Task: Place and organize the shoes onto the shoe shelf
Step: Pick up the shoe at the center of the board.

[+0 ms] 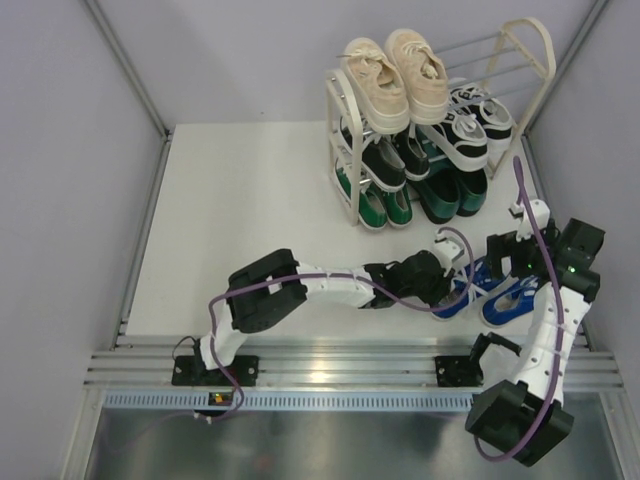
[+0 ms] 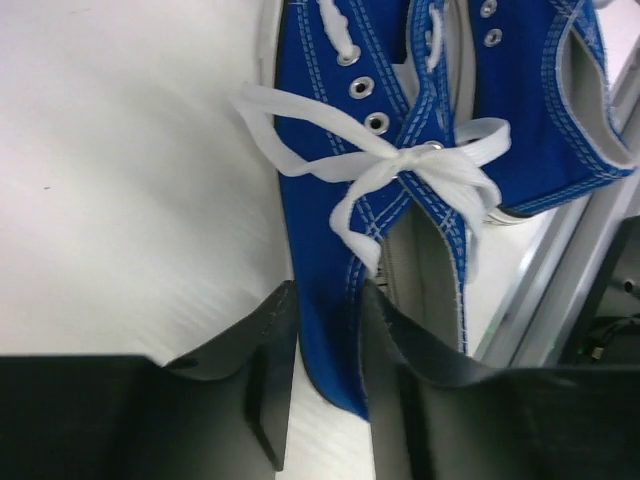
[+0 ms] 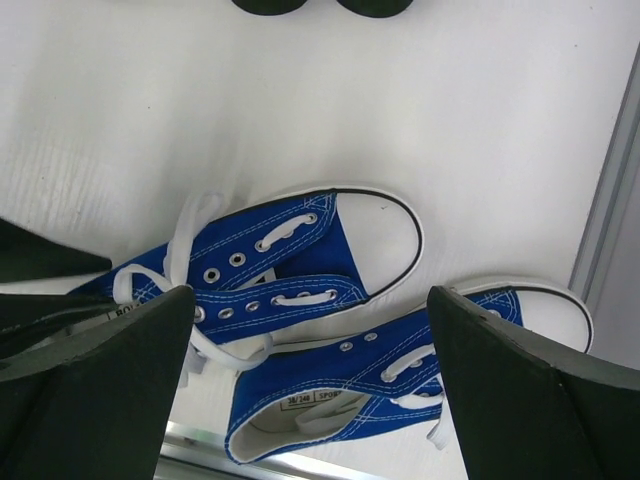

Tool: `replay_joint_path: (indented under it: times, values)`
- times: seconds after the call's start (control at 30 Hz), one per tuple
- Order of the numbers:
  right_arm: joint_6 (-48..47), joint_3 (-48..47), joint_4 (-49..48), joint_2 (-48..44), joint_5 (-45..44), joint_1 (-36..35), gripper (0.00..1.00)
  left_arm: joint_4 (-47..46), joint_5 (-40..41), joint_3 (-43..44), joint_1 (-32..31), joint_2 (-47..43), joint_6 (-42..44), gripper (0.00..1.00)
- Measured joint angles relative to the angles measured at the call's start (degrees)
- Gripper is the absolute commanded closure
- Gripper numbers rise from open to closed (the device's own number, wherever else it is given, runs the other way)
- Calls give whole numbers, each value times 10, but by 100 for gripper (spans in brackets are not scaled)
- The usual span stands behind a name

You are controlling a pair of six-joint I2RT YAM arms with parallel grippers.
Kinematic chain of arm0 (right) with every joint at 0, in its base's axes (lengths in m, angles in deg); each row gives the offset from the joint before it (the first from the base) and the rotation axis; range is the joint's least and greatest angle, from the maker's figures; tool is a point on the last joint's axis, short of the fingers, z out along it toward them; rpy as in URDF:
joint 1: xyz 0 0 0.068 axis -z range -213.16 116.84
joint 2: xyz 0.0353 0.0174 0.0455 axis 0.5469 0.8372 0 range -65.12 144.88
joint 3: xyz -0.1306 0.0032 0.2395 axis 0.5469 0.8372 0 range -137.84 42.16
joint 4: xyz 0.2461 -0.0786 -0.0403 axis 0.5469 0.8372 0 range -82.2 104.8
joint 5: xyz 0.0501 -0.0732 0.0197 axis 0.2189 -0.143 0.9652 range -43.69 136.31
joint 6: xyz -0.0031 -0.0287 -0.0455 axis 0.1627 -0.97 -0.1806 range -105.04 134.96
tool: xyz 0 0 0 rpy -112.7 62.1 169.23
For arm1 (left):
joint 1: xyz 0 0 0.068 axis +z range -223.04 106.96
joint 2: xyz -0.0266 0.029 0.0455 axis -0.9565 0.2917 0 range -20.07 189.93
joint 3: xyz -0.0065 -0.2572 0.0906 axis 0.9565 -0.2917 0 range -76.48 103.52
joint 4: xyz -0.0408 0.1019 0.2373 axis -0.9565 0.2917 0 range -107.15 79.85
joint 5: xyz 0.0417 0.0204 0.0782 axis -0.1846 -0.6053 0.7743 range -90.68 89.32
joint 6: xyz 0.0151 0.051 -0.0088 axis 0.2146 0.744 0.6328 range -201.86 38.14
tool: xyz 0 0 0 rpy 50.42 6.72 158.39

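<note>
Left wrist view, bottom centre: my left claw [image 2: 327,300] pinches the side of 1 blue sneaker [image 2: 312,225], hidden from overhead. My right claw [image 3: 310,300] gapes, empty.

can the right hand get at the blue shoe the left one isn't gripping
Probably yes: the right hand hangs wide open straight over the free blue shoe, nothing covering it. Its mate, pinched by the left hand, lies close alongside, so finger room there looks tight.
</note>
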Motion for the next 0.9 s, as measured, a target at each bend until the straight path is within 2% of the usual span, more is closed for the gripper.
replay_joint_path:
  times: [0.03, 0.07, 0.2, 0.3, 0.6, 0.73, 0.9]
  values:
    - [-2, 0, 1, 0, 3, 2, 1, 2, 0, 4, -3, 1, 3, 82]
    - [-3, 0, 3, 0, 6, 3, 1, 3, -1, 8, -7, 3, 6, 100]
    - [-10, 0, 9, 0, 22, 9, 1, 2, 11, 4, -13, 2, 10, 100]
    - [-17, -5, 28, 3, 34, 10, 1, -18, 28, -40, -14, -26, -15, 100]
    - [-48, -73, 107, 56, 125, 9, 0, 34, 106, -333, -35, -311, -163, 100]
    - [-54, -79, 143, 80, 167, -22, 1, 46, 129, -396, -59, -404, -200, 100]
    - [-46, -93, 162, 109, 196, -102, 0, 48, 150, -442, -67, -493, -233, 100]
